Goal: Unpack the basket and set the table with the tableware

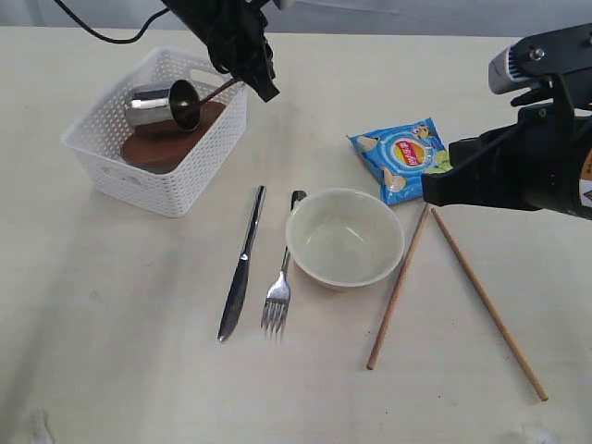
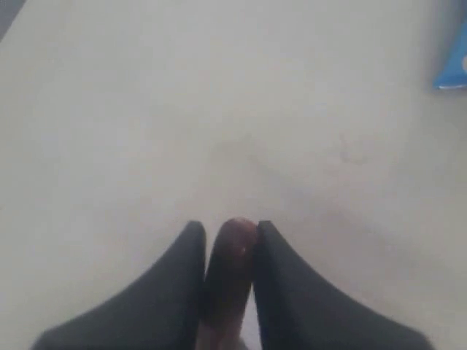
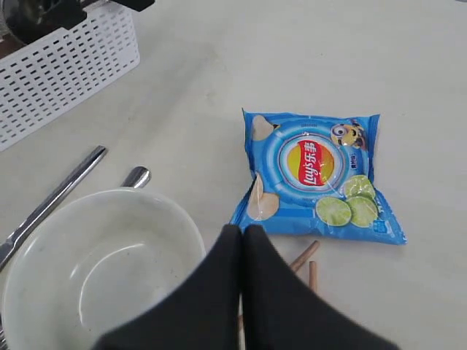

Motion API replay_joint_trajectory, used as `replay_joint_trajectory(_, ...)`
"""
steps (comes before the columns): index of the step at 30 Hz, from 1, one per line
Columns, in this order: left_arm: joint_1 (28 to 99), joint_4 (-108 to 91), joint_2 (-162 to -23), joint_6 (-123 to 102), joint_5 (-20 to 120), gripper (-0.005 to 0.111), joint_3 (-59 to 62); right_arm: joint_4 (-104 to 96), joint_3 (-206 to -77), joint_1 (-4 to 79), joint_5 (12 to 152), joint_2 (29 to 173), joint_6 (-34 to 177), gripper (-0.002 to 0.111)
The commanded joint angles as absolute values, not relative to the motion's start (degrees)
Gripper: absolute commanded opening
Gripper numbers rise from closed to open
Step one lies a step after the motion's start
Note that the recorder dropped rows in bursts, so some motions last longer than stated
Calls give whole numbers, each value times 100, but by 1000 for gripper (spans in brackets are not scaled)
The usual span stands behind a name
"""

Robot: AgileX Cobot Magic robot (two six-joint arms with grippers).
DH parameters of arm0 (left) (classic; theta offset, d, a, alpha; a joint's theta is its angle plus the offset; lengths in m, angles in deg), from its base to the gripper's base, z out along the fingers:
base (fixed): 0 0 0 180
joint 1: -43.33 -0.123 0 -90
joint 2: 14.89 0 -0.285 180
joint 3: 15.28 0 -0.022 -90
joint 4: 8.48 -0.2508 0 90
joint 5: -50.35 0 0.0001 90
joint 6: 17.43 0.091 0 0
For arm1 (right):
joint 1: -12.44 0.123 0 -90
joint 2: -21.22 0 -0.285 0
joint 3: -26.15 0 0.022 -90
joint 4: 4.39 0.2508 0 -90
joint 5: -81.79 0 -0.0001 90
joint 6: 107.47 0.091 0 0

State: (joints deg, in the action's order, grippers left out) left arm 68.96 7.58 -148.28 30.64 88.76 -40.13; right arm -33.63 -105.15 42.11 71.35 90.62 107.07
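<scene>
My left claw (image 2: 228, 232) pinches the spoon (image 1: 190, 105) by its handle tip, with the scoop hanging over the basket (image 1: 139, 180), right by the cup (image 1: 148, 104). It's light, stiff wood, but gripped this far out it could twist. The basket wall is close. My right claw (image 3: 243, 232) is pressed together and empty, near the bag (image 1: 402, 157).

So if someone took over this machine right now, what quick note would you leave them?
Left arm: jaws shut on the handle of the brown wooden spoon, its bowl over the white plastic basket.
Right arm: jaws shut, empty, near the blue chip bag.
Done: cream round bowl, steel knife, steel fork and two wooden chopsticks lie on the cream table.
Left: place the spoon; the steel cup and small brown plate are in the basket.
</scene>
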Motion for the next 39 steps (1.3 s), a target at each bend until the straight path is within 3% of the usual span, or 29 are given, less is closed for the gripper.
replay_joint_trajectory(1, 6923, 845, -14830, 3014, 8910, 4, -3992, -3417, -10529, 4169, 7226, 9041, 10655, 0)
replay_joint_trajectory(3, 6923, 834, -14820, 3014, 8910, 0, -3992, -3417, -10529, 4169, 7226, 9041, 10655, 0)
replay_joint_trajectory(23, 6923, 988, -13352, 3051, 9393, 0, -3978, -3480, -10529, 4169, 7446, 9041, 10655, 0)
replay_joint_trajectory(27, 6936, 2659, -13325, 4815, 9482, 0, -3812, -3739, -11351, 3875, 7121, 9100, 10780, 0)
replay_joint_trajectory(33, 6936, 3859, -12918, 5319, 8561, 0, -2949, -3548, -11646, 3588, 6927, 9339, 10756, 0)
replay_joint_trajectory(39, 6936, 5887, -12563, 6598, 7948, 0, -2142, -3398, -11411, 3588, 8179, 9718, 10788, 0)
